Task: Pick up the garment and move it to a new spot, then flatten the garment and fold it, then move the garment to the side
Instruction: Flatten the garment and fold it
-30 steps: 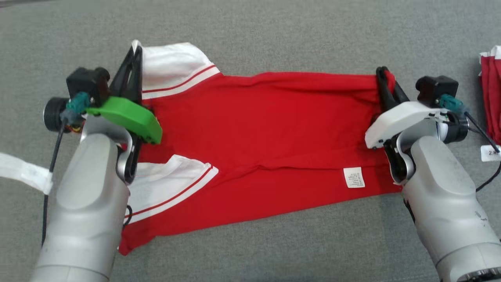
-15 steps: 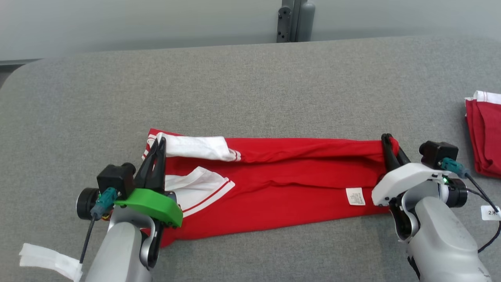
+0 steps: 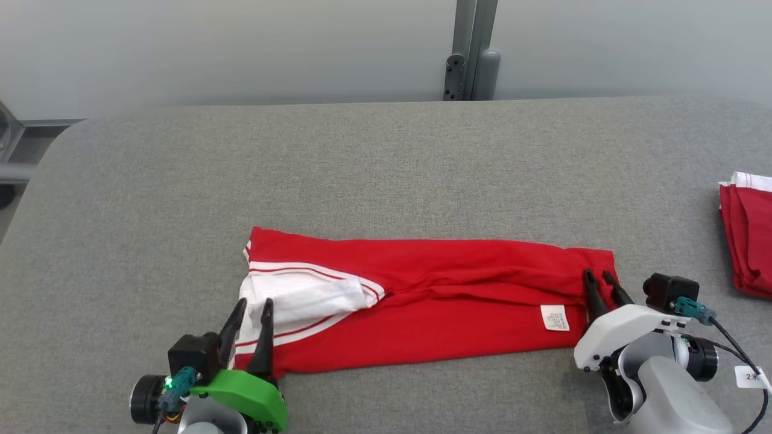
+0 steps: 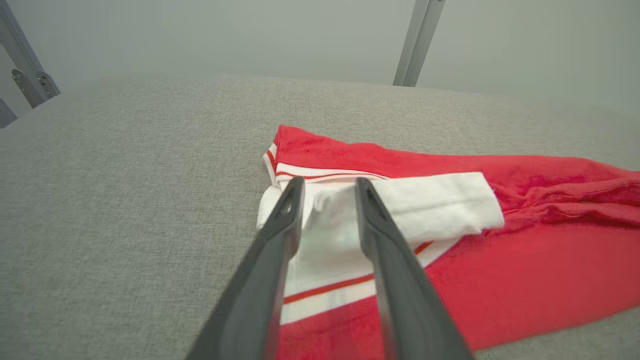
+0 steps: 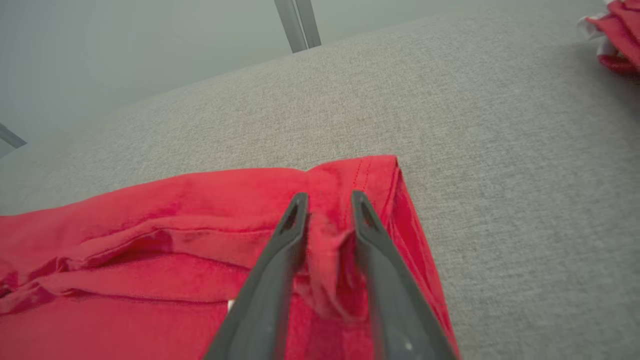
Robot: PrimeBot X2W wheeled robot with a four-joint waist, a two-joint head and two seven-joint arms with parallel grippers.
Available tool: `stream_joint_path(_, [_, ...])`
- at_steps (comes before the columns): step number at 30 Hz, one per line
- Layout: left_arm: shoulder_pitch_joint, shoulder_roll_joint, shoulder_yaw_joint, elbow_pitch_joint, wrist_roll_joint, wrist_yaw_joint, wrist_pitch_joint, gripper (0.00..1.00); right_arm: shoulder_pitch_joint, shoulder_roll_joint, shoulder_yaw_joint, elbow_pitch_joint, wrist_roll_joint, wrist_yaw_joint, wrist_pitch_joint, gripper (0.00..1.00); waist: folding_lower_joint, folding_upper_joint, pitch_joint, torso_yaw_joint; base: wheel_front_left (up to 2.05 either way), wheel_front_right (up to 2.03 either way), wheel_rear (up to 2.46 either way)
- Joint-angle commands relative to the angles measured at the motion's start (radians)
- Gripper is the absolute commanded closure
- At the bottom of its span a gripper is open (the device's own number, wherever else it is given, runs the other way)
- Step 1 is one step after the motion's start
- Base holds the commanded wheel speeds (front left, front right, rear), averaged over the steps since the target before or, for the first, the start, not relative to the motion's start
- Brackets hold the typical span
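Note:
The garment (image 3: 452, 301), a red shirt with white, red-striped sleeves, lies on the grey table (image 3: 386, 169) as a long band folded lengthwise. My left gripper (image 3: 253, 304) is open at the band's left end, its fingers straddling the white sleeve (image 4: 430, 205) in the left wrist view. At the right end my right gripper (image 3: 597, 276) is open over the hem corner. The right wrist view has a slack ridge of red cloth (image 5: 330, 235) lying between its parted fingers. A white care label (image 3: 553, 317) faces up near the right end.
A second red and white garment (image 3: 748, 235) sits at the table's right edge. A grey metal post (image 3: 470, 54) stands behind the far edge. The table's rounded corner is at the far left. A white tag (image 3: 751, 377) hangs on the right arm's cable.
The head camera has tilted up. Both grippers drew the shirt's far edge toward me, folding it lengthwise, then opened and let go of the cloth.

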Motion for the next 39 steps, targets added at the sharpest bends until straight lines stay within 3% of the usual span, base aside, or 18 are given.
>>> stream_joint_path(1, [0.018,0.0,0.013,-0.005,0.006,0.011,-0.003,0.0,0.016,-0.001,-0.009,0.0,-0.002,-0.002,-0.003,0.0,0.0001,-0.0001,-0.001,0.001,0.0,0.0,0.0])
stream_joint_path(15, [0.084,-0.002,0.025,-0.026,0.014,0.037,-0.002,0.0,0.053,0.008,-0.136,0.109,-0.069,-0.002,0.0,0.0,0.0001,-0.0001,-0.001,0.05,0.0,0.0,0.0])
stream_joint_path(16, [0.085,-0.002,0.023,-0.027,0.014,0.038,-0.003,0.0,0.051,0.01,-0.134,0.123,-0.069,-0.002,0.0,0.15,0.0001,-0.0001,-0.002,0.055,0.0,0.0,0.0])
stream_joint_path(17, [0.085,-0.002,0.023,-0.029,0.015,0.038,-0.002,0.0,0.048,0.013,-0.131,0.132,-0.067,-0.002,0.0,0.76,0.0001,-0.0001,-0.003,0.06,0.0,0.0,0.0])
stream_joint_path(18, [0.085,-0.002,0.023,-0.03,0.016,0.038,-0.002,0.0,0.046,0.015,-0.131,0.135,-0.065,-0.001,0.001,1.0,0.0001,-0.0001,-0.004,0.064,0.0,0.0,0.0])
stream_joint_path(30, [0.086,-0.002,0.029,-0.036,0.017,0.044,-0.003,0.0,0.039,-0.005,-0.243,-0.064,-0.076,-0.001,-0.002,1.0,0.0001,-0.0001,-0.008,0.08,0.0,0.0,0.0])
stream_joint_path(34, [0.09,-0.002,0.028,-0.043,0.008,0.049,-0.003,0.0,0.017,0.014,-0.158,-0.156,-0.053,-0.001,-0.002,1.0,0.0001,-0.0001,-0.004,0.076,0.0,0.0,0.0])
stream_joint_path(39, [0.084,-0.002,0.014,-0.041,0.001,0.051,-0.003,0.0,0.003,0.028,0.058,-0.261,0.024,-0.001,-0.001,1.0,0.0001,-0.0001,-0.006,0.094,0.0,0.0,0.0])
